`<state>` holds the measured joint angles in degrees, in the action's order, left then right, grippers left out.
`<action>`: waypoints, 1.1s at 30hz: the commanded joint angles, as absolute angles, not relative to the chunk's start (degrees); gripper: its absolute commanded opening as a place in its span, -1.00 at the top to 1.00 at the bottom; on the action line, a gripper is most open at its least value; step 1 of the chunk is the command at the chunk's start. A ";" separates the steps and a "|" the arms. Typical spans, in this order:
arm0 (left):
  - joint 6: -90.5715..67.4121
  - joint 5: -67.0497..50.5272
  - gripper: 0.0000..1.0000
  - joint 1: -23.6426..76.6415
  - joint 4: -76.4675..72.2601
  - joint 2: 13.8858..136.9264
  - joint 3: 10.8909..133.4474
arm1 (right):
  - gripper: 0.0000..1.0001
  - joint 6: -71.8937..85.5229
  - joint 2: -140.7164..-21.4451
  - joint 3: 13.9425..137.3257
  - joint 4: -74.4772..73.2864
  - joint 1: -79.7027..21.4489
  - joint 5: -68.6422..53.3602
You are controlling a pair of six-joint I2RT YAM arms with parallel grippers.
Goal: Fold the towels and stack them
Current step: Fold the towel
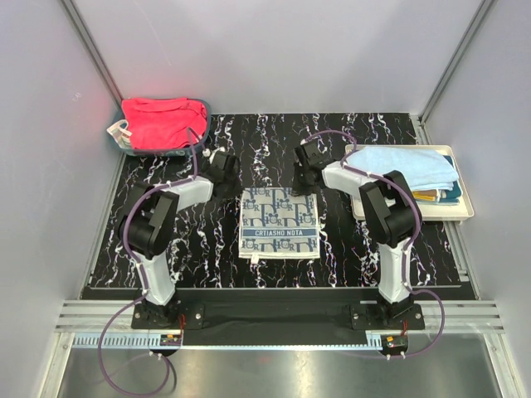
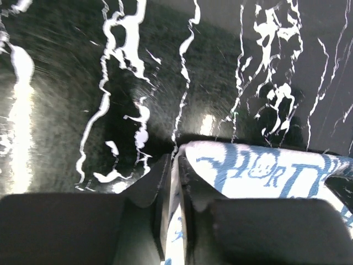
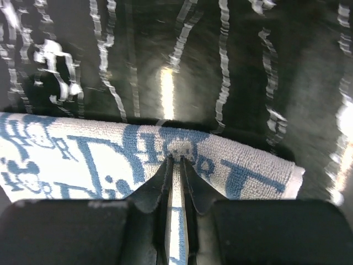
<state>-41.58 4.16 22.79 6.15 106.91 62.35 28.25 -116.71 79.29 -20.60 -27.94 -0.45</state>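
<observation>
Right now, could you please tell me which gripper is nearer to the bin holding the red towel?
Left. The left gripper is at the printed towel's far-left corner, just right of the bin; the right gripper is at its far-right corner, nearer the tray.

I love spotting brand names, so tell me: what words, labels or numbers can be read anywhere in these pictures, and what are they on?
"CRTIASNO NOTA": roughly how the dark band across the printed towel reads from above; it is small, so uncertain.
"ORT": big blue letters on the same towel in both wrist views; the rest of the word is cut off or blurred.
Nothing else shows writing that can be read.
</observation>
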 commanded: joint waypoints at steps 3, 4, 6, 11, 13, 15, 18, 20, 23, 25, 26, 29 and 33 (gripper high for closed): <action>-40.78 5.89 0.61 20.57 6.59 103.10 65.57 | 0.69 29.00 -119.97 82.70 -18.28 -28.12 -7.82; -40.78 5.80 0.58 20.31 6.85 102.66 65.74 | 0.70 29.26 -120.23 83.14 -18.46 -28.21 -8.08; -40.34 6.50 0.55 20.13 7.38 100.90 65.74 | 0.70 29.88 -120.85 84.11 -18.89 -28.30 -8.00; -38.85 7.12 0.48 20.13 8.88 97.74 66.53 | 0.70 31.37 -120.77 84.73 -21.00 -28.21 -3.96; -38.23 6.07 0.48 20.13 9.05 98.00 67.15 | 0.70 31.73 -119.98 84.03 -20.31 -28.13 -3.95; -38.41 5.19 0.47 20.57 8.44 98.35 66.89 | 0.70 31.90 -119.62 83.94 -19.95 -28.21 -4.30; -38.32 1.69 0.48 20.92 5.72 99.92 66.09 | 0.70 31.82 -119.35 84.64 -20.12 -28.21 -4.31; -38.50 -2.34 0.48 20.92 2.30 101.77 64.78 | 0.70 31.64 -119.62 85.69 -21.00 -28.21 -4.31; -39.20 -5.35 0.56 20.92 0.62 105.37 64.60 | 0.70 31.90 -119.88 86.13 -21.27 -28.21 -4.31; -39.72 -5.10 0.58 20.92 0.35 106.61 64.34 | 0.70 31.99 -119.97 86.22 -21.18 -28.21 -4.05; -39.90 -4.75 0.59 20.92 0.35 107.57 63.99 | 0.70 31.91 -119.97 86.31 -21.27 -28.21 -3.87; -39.90 -2.47 0.63 20.92 2.54 109.41 65.12 | 0.70 31.55 -119.88 86.31 -21.62 -28.21 -3.34; -39.20 -0.53 0.67 20.92 6.75 111.35 67.23 | 0.70 30.94 -119.10 85.87 -22.15 -27.60 -2.46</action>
<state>-39.81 -2.46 20.88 4.54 109.78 64.93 31.33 -120.07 84.03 -20.99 -27.94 -4.69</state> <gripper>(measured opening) 0.168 0.153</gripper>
